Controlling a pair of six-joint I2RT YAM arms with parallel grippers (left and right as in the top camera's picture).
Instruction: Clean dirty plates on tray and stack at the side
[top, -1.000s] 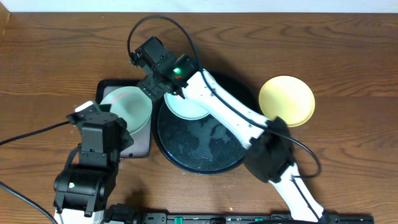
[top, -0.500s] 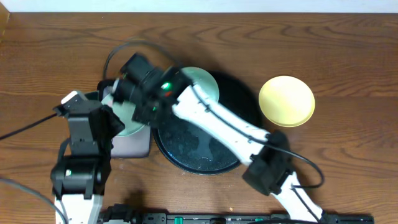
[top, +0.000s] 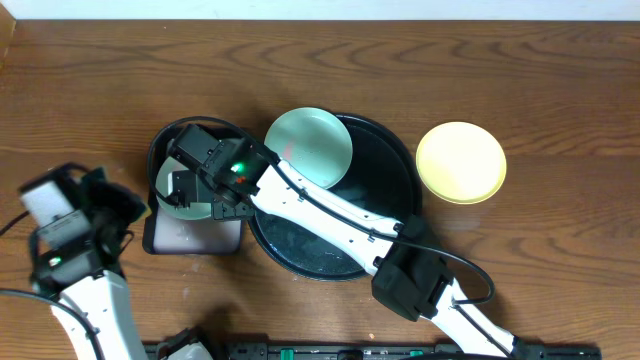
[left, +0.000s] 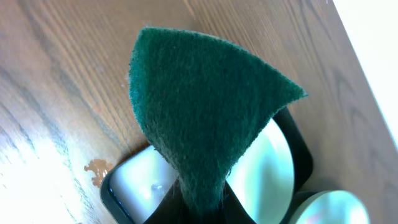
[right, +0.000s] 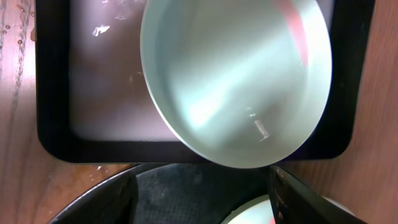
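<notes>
One mint plate (top: 308, 148) lies on the far part of the round black tray (top: 330, 250). A second mint plate (right: 236, 81) with a reddish smear lies in the rectangular tray (right: 93, 93); it also shows in the left wrist view (left: 267, 168). The yellow plate (top: 460, 162) sits on the table to the right. My right gripper (top: 195, 178) hovers over the second mint plate, open and empty (right: 205, 199). My left gripper (top: 110, 200) is left of the rectangular tray, shut on a green scouring pad (left: 199, 106).
The rectangular black tray (top: 195, 235) touches the round tray's left side. The round tray's rim (right: 93, 193) shows under my right fingers. Water drops lie on the wood by the rectangular tray (left: 96, 168). Cables run along the left and front.
My right arm swung left from the round tray to over the rectangular tray, leaving a mint plate near the round tray's far rim. My left arm drew back to the left.
</notes>
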